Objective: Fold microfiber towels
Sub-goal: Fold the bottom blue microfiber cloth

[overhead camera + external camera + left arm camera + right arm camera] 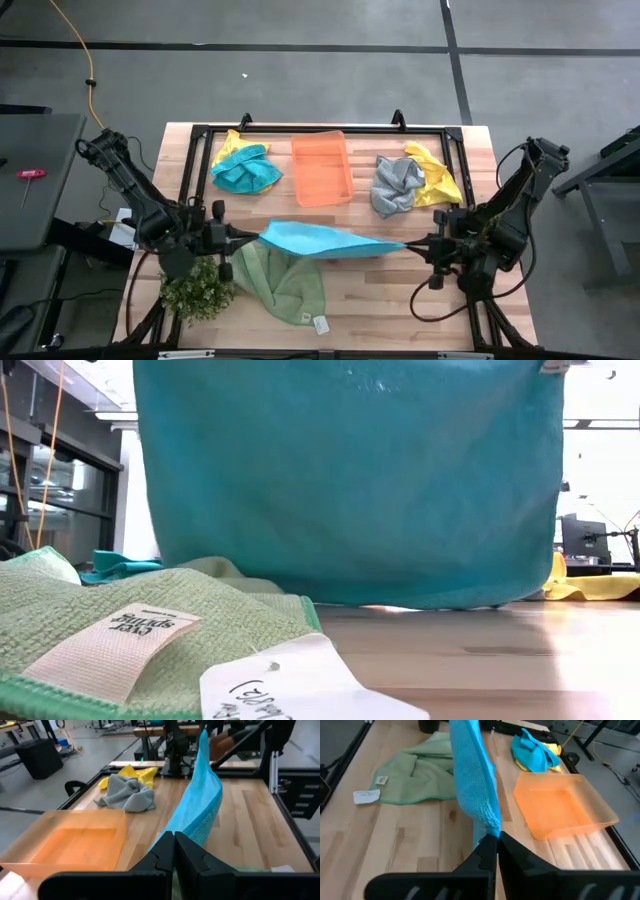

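A teal-blue towel (325, 240) hangs stretched between my two grippers over the table's middle; it fills the low view (350, 480). My left gripper (252, 236) is shut on its left end, my right gripper (412, 246) on its right end. A light green towel (283, 282) with white tags lies crumpled on the table near the front, partly under the blue one. A teal and yellow towel heap (243, 168) lies far left; a grey towel (395, 184) and a yellow towel (435, 175) lie far right. My left gripper pinches the blue towel's left end (172, 831) between its two fingers, level from the table's left. The towel stands on edge, lifted, running taut toward the other gripper. My right gripper pinches the towel's right end (491, 831) between its two fingers, level from the table's right. The towel hangs below the held edge; in the low view its lower edge (400, 602) hangs at the table top; touching or not, I cannot tell.
An orange translucent bin (322, 168) stands at the far middle. A small bushy green plant (198, 290) sits at the front left beside my left arm. Bare wood shows at the front right (400, 295). A black frame (320, 128) rims the table.
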